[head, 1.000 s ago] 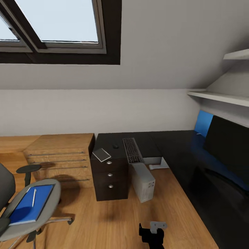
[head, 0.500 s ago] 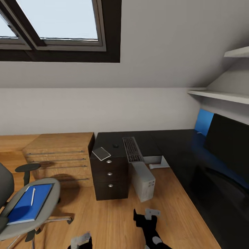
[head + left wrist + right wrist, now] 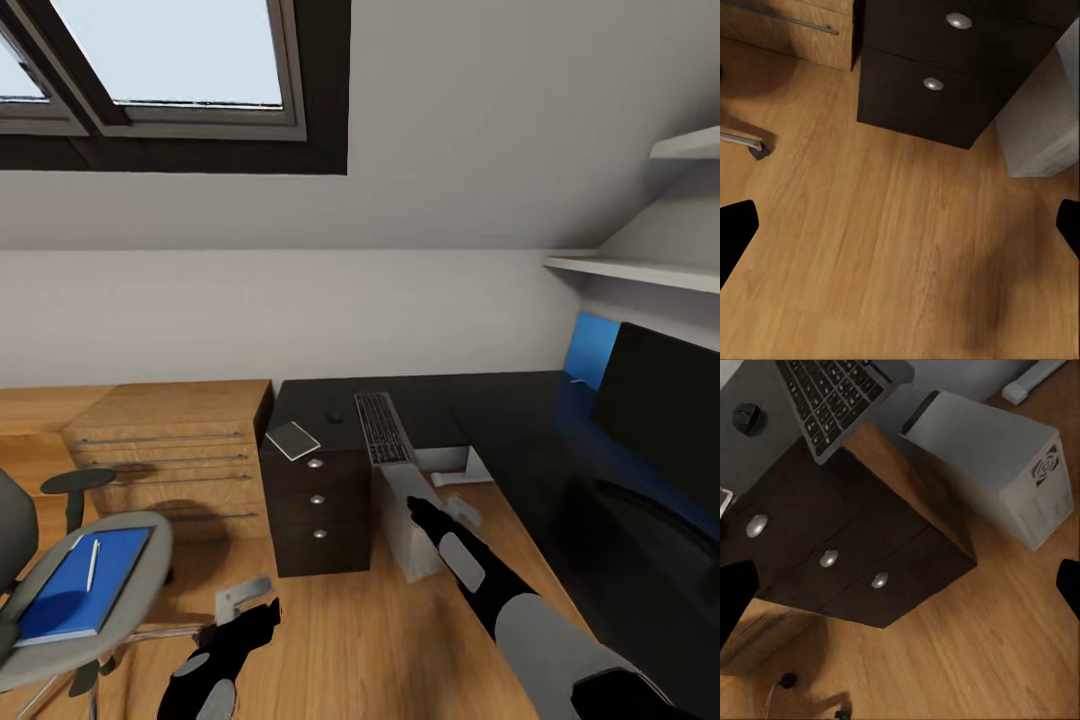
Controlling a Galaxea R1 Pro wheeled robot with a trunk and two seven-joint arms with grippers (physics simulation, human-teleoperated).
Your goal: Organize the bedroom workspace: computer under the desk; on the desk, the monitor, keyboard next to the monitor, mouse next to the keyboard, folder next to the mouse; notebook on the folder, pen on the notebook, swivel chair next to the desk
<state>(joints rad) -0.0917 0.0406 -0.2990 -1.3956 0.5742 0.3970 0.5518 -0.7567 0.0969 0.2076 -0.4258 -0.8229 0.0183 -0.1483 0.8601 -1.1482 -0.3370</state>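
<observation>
Both arms rising into the head view since a moment ago, reaching forward.

Sitting low to the left on the swivel chair (image 3: 120, 560): blue folder (image 3: 75, 585), long axis running away from the robot. Hovering nearer it, left pincer (image 3: 245, 610), jaws apart; right pincer (image 3: 440, 512), also apart, hanging by the computer (image 3: 405, 520).

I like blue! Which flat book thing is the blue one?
The folder on the swivel chair seat; the notebook is grey.
</observation>
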